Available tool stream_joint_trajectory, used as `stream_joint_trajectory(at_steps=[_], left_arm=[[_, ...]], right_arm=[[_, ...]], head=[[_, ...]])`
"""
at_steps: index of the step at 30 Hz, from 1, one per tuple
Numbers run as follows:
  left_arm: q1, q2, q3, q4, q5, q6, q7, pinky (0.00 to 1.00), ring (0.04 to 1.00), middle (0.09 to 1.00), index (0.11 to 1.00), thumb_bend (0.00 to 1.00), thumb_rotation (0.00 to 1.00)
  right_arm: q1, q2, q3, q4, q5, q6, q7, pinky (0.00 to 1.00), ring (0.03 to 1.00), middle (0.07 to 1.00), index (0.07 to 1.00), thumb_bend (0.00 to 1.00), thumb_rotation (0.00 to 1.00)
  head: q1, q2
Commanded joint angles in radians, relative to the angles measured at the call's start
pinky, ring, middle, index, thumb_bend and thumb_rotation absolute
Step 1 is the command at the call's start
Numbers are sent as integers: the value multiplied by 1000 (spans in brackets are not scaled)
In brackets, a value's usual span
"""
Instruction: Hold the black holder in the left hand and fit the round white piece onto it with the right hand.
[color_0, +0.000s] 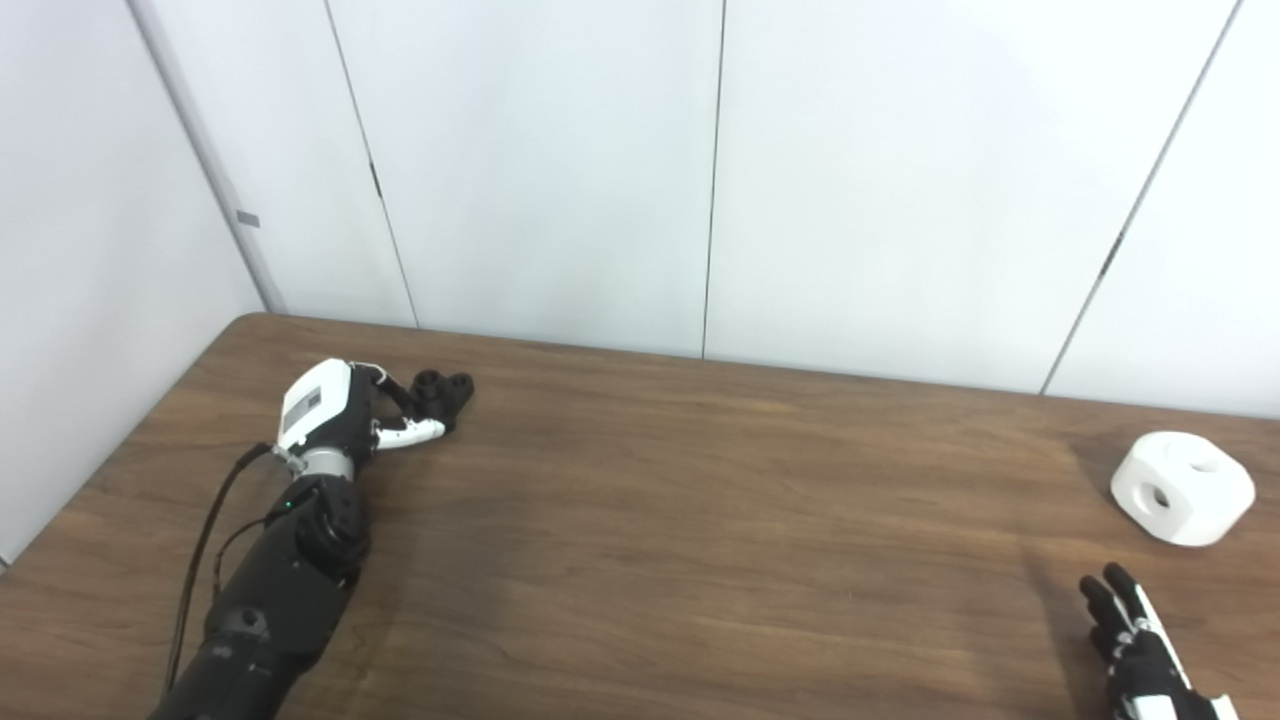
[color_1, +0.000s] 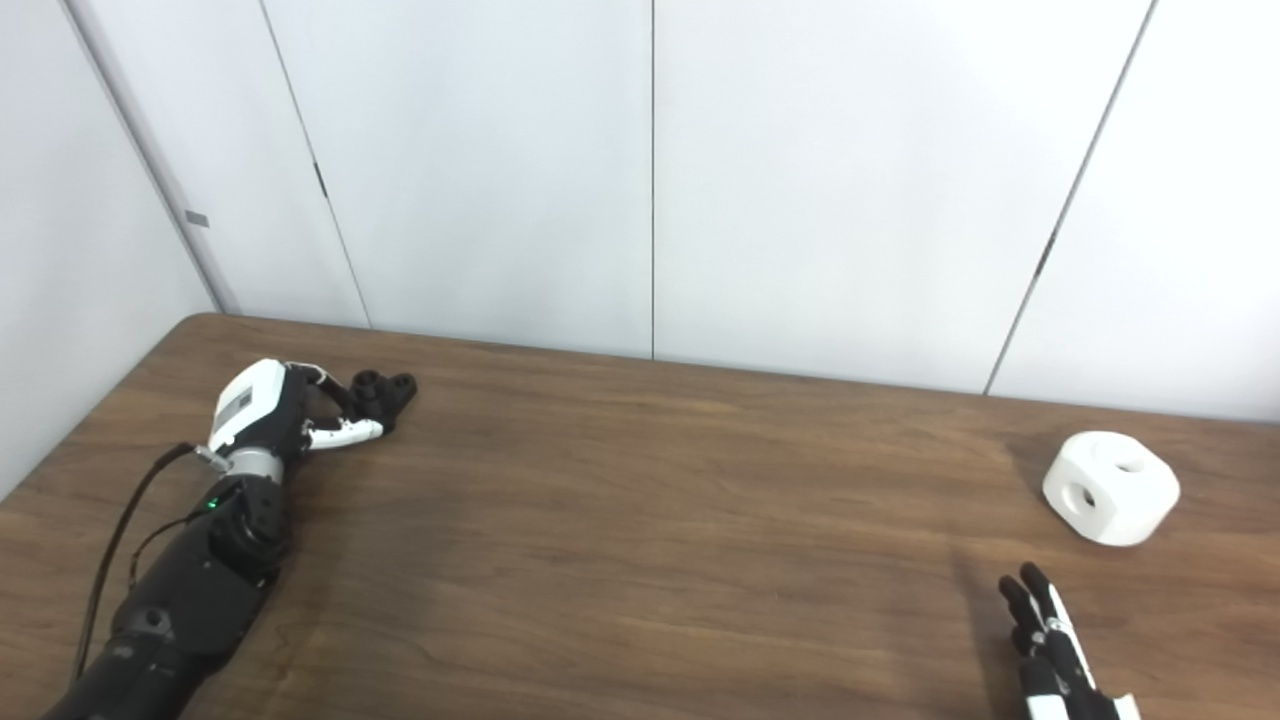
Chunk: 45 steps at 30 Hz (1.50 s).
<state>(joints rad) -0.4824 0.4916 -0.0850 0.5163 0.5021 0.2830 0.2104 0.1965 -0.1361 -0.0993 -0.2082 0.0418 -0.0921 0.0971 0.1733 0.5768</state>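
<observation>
- We see our left hand (color_0: 345, 410) at the black holder (color_0: 443, 392) on the surface (color_0: 700, 520); grasp unclear.
- Our right hand (color_0: 1140, 640), fingers extended, holds nothing, near the round white piece (color_0: 1182, 488).

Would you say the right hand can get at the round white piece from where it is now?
Probably yes. The right hand is open, near the table's front edge, and the round white piece sits apart from it, farther back, with only bare table between them.
</observation>
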Motion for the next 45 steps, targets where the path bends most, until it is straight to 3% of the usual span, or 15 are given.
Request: stream_joint_trajectory(at_steps=[1, 13, 16, 34, 45], left_arm=[[1, 32, -18, -54, 21, -1, -30, 980, 905, 778, 482, 521, 47], [93, 34, -40, -352, 59, 126, -173, 1000, 919, 797, 486, 518, 51], [110, 30, -55, -426, 84, 141, -199, 964, 925, 807, 488, 517, 54], [243, -16, -111, -745, 124, 79, -322, 1000, 921, 817, 488, 518, 55], [322, -46, -157, -868, 145, 20, -404, 994, 928, 827, 488, 517, 61]], right_arm=[[14, 13, 8, 2, 3, -11, -9, 1000, 989, 946, 970, 632, 915], [11, 12, 18, 2, -20, -11, -24, 1000, 994, 944, 962, 638, 926], [9, 13, 19, 2, -13, -9, -25, 1000, 994, 945, 964, 635, 925], [-5, 17, 41, -15, -51, -3, -39, 1000, 1000, 953, 980, 623, 948], [-19, 29, 65, -58, -65, 60, -65, 1000, 998, 955, 983, 651, 943]], head=[[1, 2], [-4, 6], [-9, 16], [-68, 78], [-124, 136]])
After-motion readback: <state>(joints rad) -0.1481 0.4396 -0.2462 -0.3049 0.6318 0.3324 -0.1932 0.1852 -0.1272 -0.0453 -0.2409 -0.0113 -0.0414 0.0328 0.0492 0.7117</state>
